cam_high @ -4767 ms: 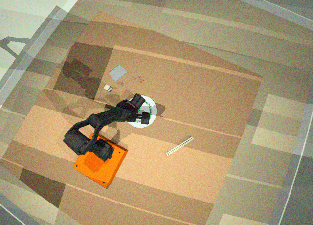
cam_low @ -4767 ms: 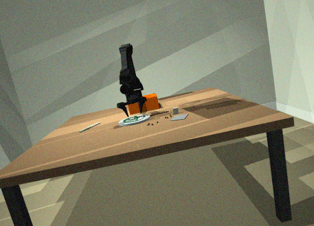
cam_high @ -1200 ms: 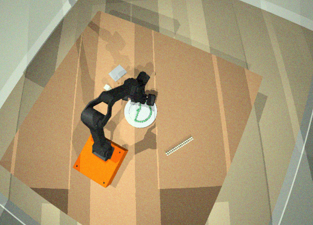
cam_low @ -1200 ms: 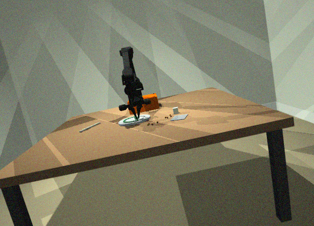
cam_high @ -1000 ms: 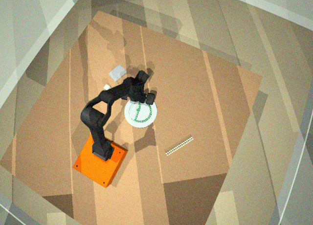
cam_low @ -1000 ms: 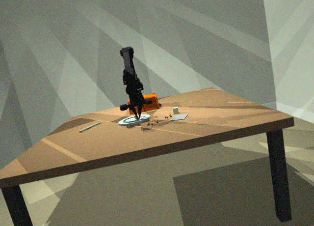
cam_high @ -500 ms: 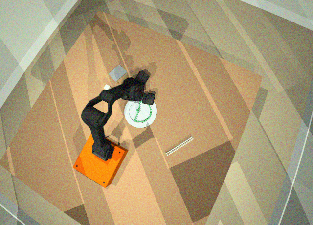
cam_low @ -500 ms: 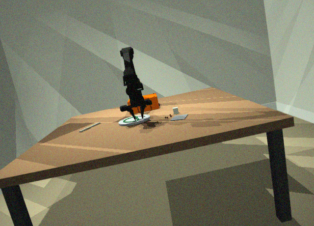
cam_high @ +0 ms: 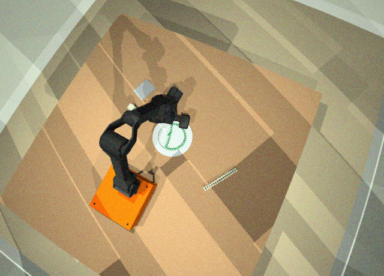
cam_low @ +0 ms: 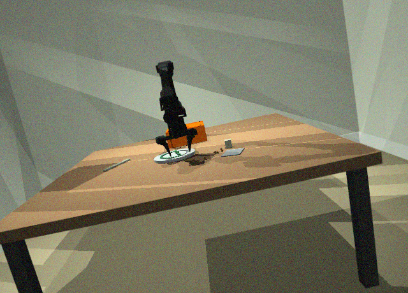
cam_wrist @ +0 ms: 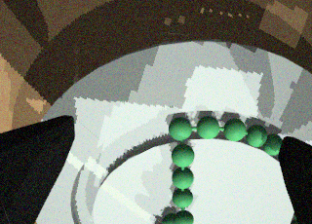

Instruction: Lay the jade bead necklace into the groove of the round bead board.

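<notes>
The round white bead board [cam_high: 157, 146] [cam_low: 158, 160] [cam_wrist: 161, 78] lies on the table in front of the arm. The green jade necklace [cam_high: 185, 137] [cam_wrist: 208, 128] lies on it. One side curves along the groove; the other runs nearly straight across the raised middle disc, with a small bunch of beads partway. The groove's left arc [cam_wrist: 128, 157] holds no beads in the wrist view. My gripper [cam_low: 180, 153] [cam_wrist: 181, 138] is wide open and empty, its fingertips low over the board on either side of the necklace's corner. The arm hides the fingertips in the top view.
A flat grey square [cam_high: 144, 89] [cam_low: 233, 151] and a small pale block [cam_high: 131, 107] [cam_low: 227, 143] lie beside the arm. A pale double row of beads [cam_high: 220, 179] [cam_low: 116, 165] lies on the board's other side. The orange base [cam_high: 117, 207] [cam_low: 199, 132] carries the arm.
</notes>
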Motion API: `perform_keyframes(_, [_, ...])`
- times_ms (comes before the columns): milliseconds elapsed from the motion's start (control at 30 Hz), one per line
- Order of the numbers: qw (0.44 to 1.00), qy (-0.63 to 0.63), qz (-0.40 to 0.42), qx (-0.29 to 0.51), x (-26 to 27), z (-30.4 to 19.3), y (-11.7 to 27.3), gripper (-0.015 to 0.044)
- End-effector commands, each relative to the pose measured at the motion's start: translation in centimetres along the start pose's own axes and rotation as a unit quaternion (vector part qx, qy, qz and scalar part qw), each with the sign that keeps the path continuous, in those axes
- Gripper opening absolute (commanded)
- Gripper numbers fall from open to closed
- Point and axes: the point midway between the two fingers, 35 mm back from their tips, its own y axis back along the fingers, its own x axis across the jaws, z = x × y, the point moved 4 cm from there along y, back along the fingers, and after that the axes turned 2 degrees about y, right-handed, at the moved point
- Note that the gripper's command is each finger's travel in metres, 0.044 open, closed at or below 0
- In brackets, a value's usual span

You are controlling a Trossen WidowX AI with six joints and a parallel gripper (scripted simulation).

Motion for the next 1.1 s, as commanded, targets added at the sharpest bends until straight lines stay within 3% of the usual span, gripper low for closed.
perform_keyframes(0, [1.000,-0.002,0.001,-0.002,0.0,0.0,0.2,0.0440])
perform_keyframes(633, [1.000,-0.002,0.001,-0.002,0.0,0.0,0.2,0.0440])
perform_keyframes(867, [0.997,0.083,0.000,-0.002,-0.2,-1.0,3.3,0.0256])
perform_keyframes(1033, [0.996,0.086,0.000,-0.002,-0.2,-1.0,3.0,0.0125])
perform_keyframes(1067, [0.996,0.086,0.000,-0.002,-0.2,-1.0,2.5,0.0120])
